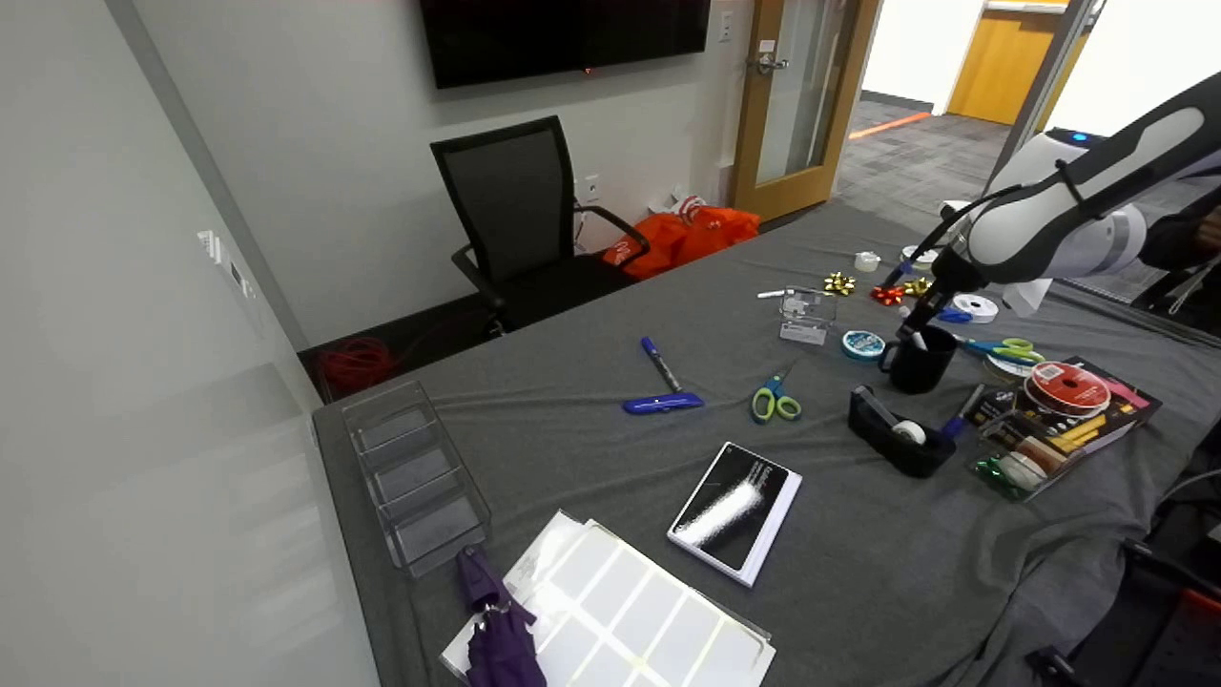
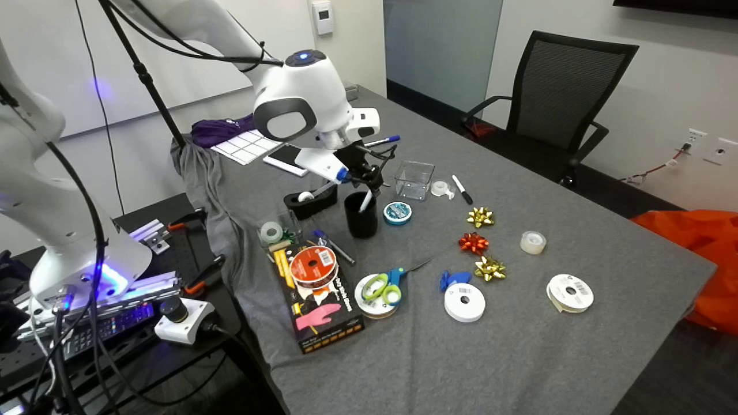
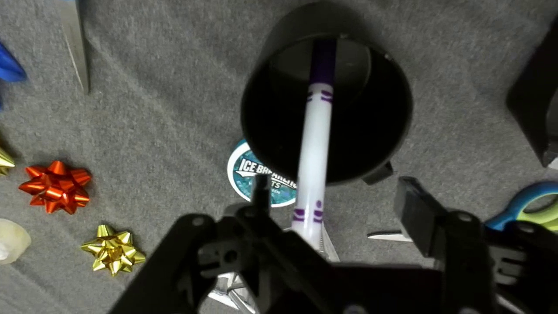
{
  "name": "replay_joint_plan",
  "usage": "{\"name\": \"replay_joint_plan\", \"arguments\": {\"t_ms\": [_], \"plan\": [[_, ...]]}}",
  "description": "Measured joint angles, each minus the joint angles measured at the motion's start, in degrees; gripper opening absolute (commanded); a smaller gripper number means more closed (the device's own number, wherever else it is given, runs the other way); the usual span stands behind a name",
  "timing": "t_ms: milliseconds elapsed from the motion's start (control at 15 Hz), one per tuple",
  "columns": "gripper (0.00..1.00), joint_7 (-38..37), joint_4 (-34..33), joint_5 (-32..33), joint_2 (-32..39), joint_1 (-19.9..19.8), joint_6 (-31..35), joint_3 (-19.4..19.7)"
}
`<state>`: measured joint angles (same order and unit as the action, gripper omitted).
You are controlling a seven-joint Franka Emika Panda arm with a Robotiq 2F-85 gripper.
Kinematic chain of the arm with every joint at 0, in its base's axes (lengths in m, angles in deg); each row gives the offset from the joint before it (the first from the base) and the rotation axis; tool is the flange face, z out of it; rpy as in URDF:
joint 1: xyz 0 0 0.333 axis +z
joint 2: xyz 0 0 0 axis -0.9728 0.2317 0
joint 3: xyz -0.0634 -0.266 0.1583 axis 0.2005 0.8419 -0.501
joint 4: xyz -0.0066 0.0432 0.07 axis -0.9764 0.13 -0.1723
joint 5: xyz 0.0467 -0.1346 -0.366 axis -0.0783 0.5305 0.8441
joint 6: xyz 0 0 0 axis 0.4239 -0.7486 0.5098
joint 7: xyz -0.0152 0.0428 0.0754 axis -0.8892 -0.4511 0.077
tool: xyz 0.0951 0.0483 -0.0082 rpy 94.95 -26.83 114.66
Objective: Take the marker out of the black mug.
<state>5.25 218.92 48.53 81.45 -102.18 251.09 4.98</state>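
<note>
The black mug stands upright on the grey-clothed table; it also shows in an exterior view and in the wrist view. A white marker with a purple cap leans inside it, cap down, its white end sticking out over the rim. The marker's white end also shows in an exterior view. My gripper is open just above the mug's rim. The marker's upper end lies between the two fingers, nearer the left finger in the wrist view. Its very tip is hidden behind the gripper.
Close to the mug are a round mint tin, a black tape dispenser and a clear plastic holder. Scissors lie on a ribbon spool near a black box. Gift bows lie farther off.
</note>
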Motion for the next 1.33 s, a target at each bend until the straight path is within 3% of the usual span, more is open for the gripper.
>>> {"name": "replay_joint_plan", "arguments": {"t_ms": [400, 1000, 1333], "plan": [[0.02, 2.4, 0.0, -3.9, 0.0, -1.7, 0.0, -2.7], [0.04, 3.6, -0.1, -4.7, -0.4, -2.9, -0.3, -3.0], [0.04, 10.9, -0.1, -15.1, -4.3, -5.9, -3.9, -8.1]]}}
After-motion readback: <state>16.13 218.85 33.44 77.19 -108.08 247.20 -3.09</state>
